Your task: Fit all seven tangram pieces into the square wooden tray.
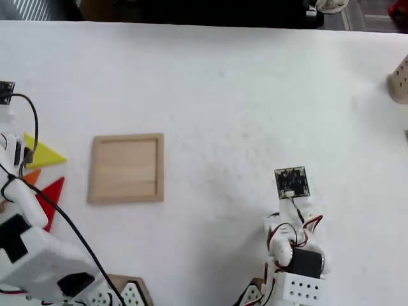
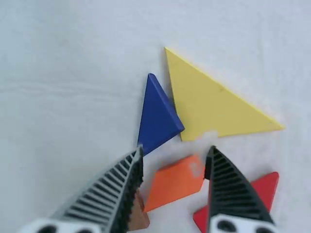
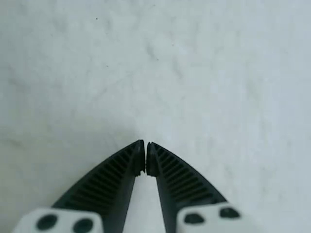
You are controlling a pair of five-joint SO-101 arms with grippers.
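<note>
You are looking at one square wooden tray. You are seeing five tangram pieces lying to its left: three triangles, namely one yellow triangle, one blue triangle and one red triangle, plus one orange parallelogram and one partly hidden brown piece. Two grippers are showing: the left gripper and the right gripper.

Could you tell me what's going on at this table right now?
The left gripper hangs open just above the orange piece, which lies in a cluster with the blue triangle, yellow triangle and red piece. The right gripper is shut over bare table, holding nothing. The wooden tray has no pieces in it yet, so the fitting has not started.
</note>
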